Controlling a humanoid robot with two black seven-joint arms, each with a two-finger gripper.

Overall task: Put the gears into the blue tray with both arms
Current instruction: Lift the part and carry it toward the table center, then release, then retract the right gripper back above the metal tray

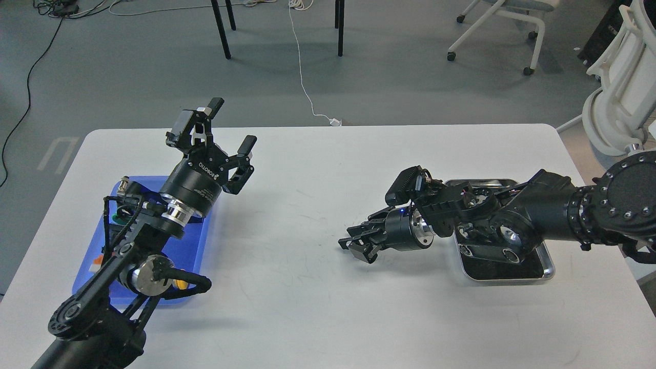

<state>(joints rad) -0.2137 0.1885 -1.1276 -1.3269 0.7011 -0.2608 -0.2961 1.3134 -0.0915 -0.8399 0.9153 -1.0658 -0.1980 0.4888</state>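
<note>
The blue tray (197, 246) lies at the table's left, largely covered by my left arm. My left gripper (231, 125) hovers above the tray's far right corner, open, with nothing between its fingers. My right gripper (354, 246) is low over the white table, right of centre, pointing left, a short way left of the silver tray. Its dark fingers sit close together, and I cannot tell whether they hold anything. No gears show anywhere in the view.
The silver tray (549, 266) with black lining sits at the right under my right forearm. Small coloured parts and a metal connector (123, 183) lie in the blue tray. Chair and table legs stand on the floor beyond the table's far edge.
</note>
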